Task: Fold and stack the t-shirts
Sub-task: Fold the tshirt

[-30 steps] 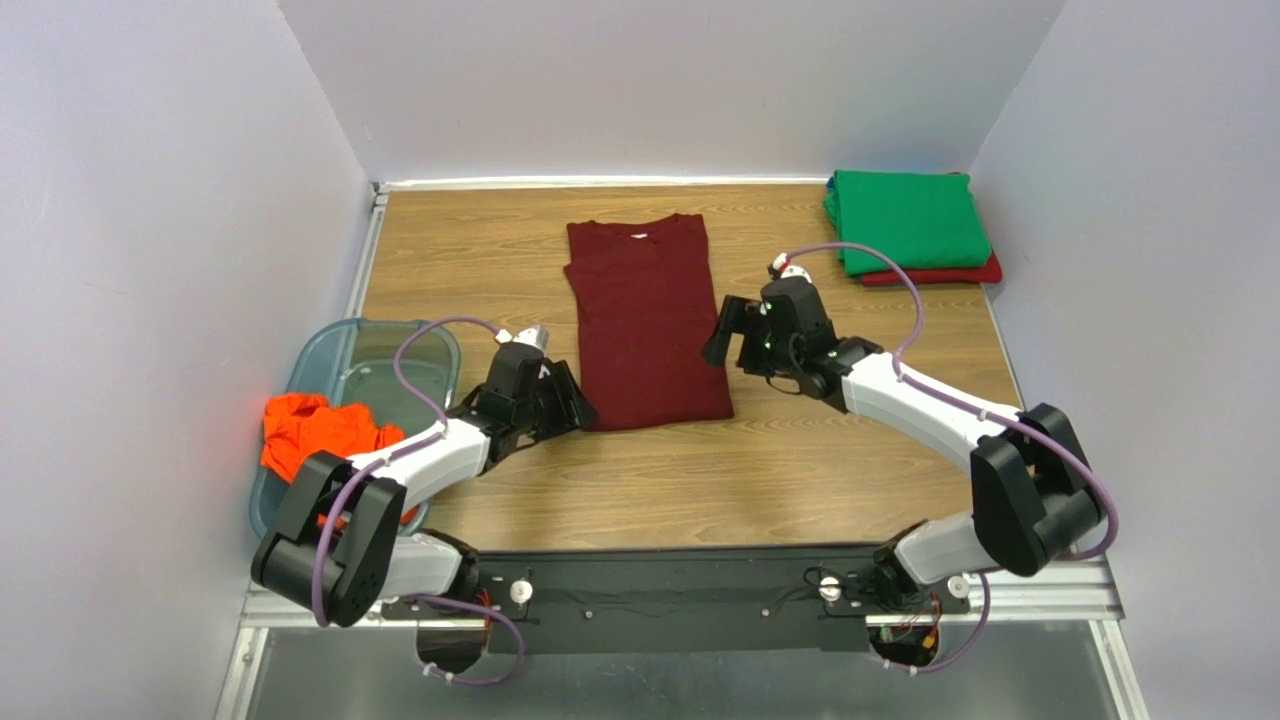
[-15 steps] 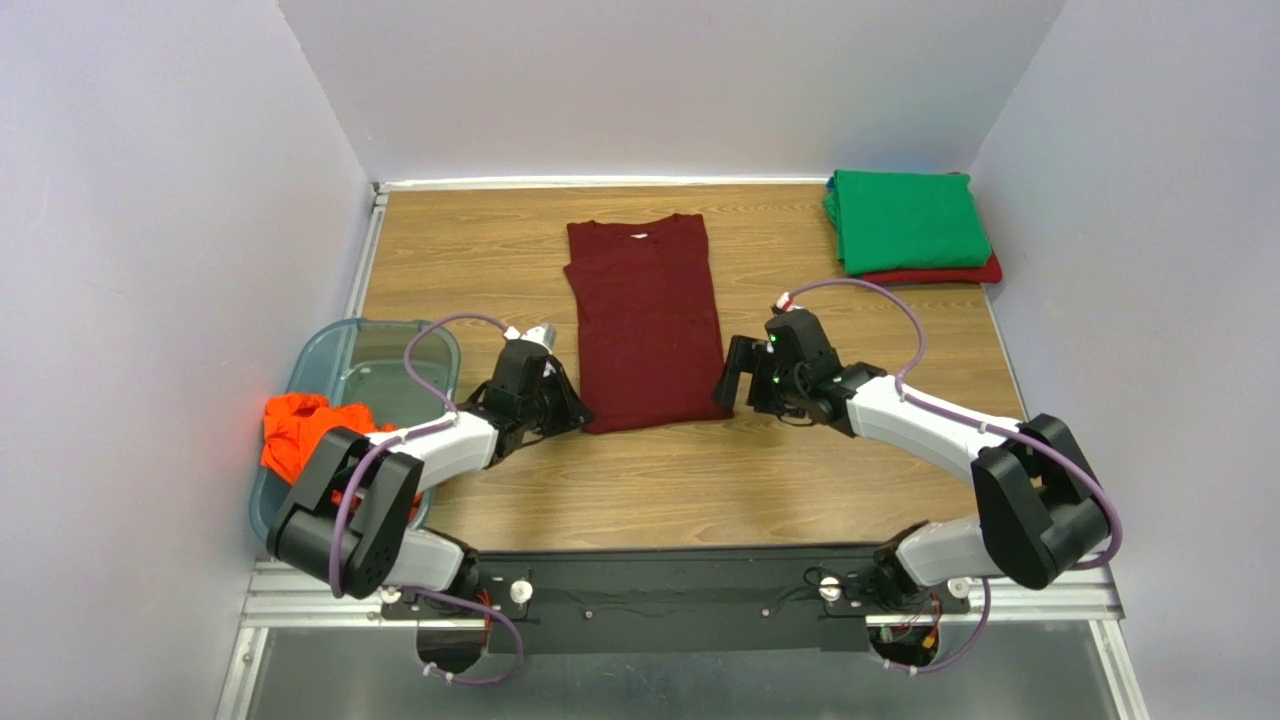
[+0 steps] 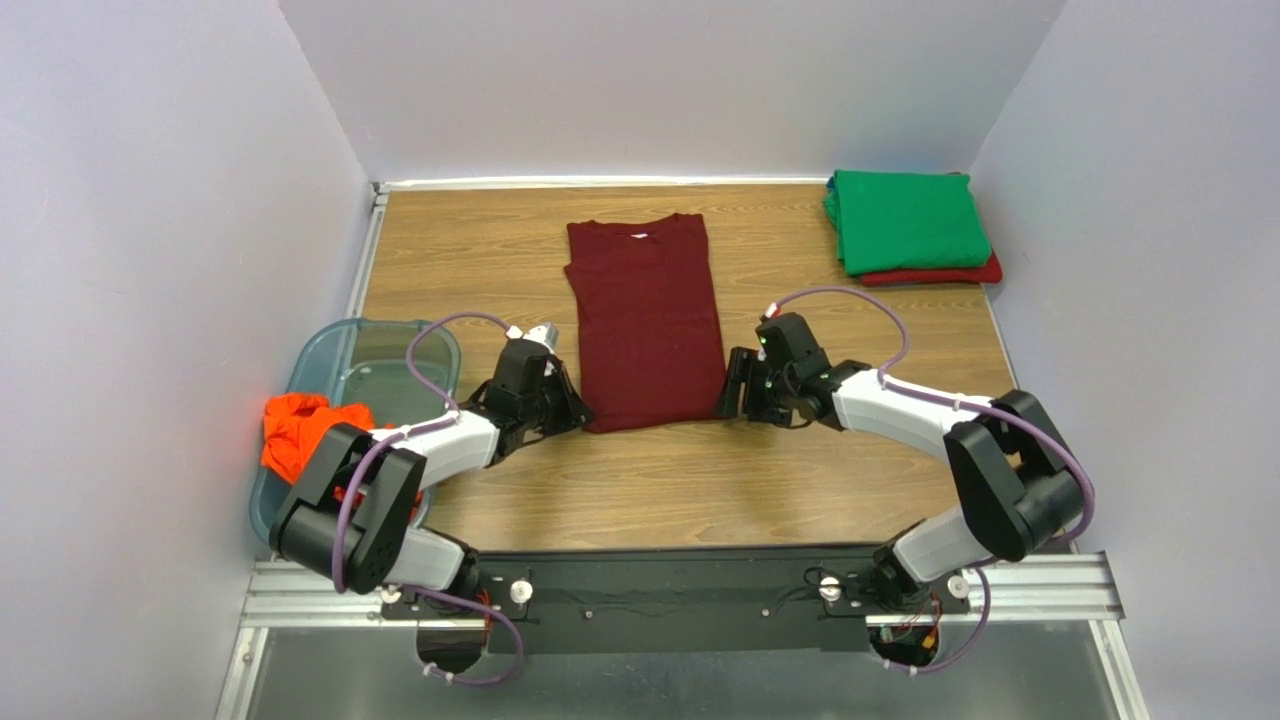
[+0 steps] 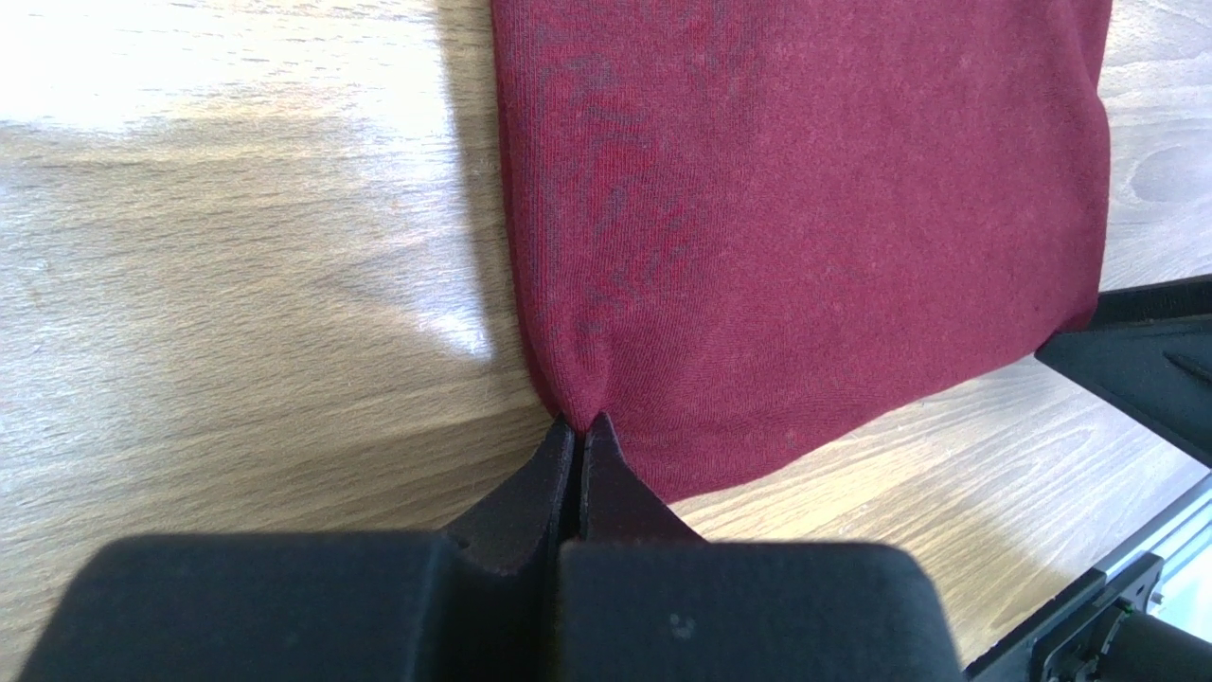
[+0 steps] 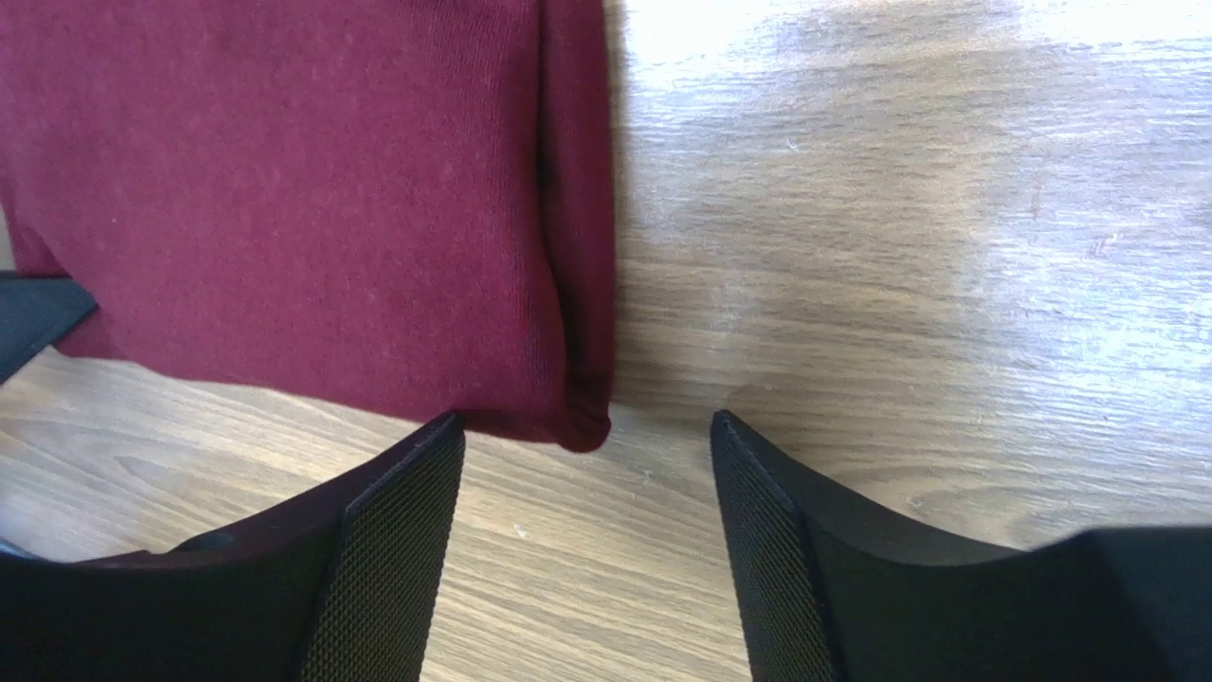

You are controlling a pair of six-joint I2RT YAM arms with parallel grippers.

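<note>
the maroon shirt (image 3: 646,323) lies flat in the middle of the table (image 3: 451,255), folded into a long narrow panel. its collar points at the far wall, and a small white label (image 3: 642,233) shows at the neck. the hem is nearest the arms.

the left gripper (image 3: 568,408) sits low at the near left corner of the hem. in the left wrist view the left gripper (image 4: 576,426) has its jaws pressed together with no gap. their tips meet at the edge of the maroon shirt (image 4: 811,213), where the cloth puckers into a small crease, so a pinch of the corner seems caught between them.

the right gripper (image 3: 736,393) is at the near right corner. in the right wrist view the right gripper (image 5: 586,426) has its jaws spread fairly wide, holding nothing. the folded corner of the maroon shirt (image 5: 285,185) lies in the gap between them, nearer the finger on the shirt's side, and bare wood fills the rest of the gap. whether the pads touch the table cannot be told.

at the far right corner a folded green shirt (image 3: 909,221) rests on a folded red shirt (image 3: 962,275), whose edge shows under it. at the left a clear bin (image 3: 383,353) holds a crumpled orange shirt (image 3: 308,428), which is partly hidden behind the left arm.
</note>
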